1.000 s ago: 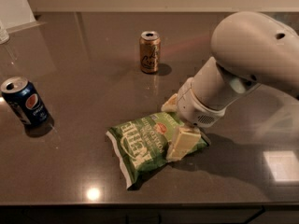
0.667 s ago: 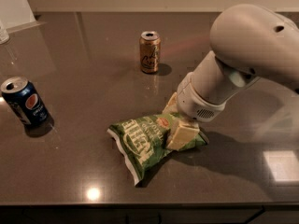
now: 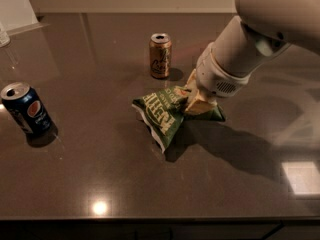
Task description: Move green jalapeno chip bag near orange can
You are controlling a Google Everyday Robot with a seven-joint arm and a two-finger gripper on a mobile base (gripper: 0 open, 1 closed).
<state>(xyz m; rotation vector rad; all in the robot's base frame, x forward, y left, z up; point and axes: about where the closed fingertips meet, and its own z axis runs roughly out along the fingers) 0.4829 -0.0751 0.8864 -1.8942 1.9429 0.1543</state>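
The green jalapeno chip bag [image 3: 162,110] is crumpled, with white lettering, and hangs just above the dark table, casting a shadow below it. My gripper [image 3: 196,98] is shut on the bag's right end, with the pale fingers [image 3: 198,105] pinching the foil. The orange can [image 3: 160,55] stands upright a short way behind the bag's left part, apart from it.
A dark blue Pepsi can [image 3: 26,109] stands upright at the left of the table [image 3: 100,174]. My arm's bulky white casing [image 3: 260,34] fills the upper right. The table's front edge runs along the bottom.
My gripper has lifted the bag and carried it back towards the orange can; the bag now sits much closer to the can.
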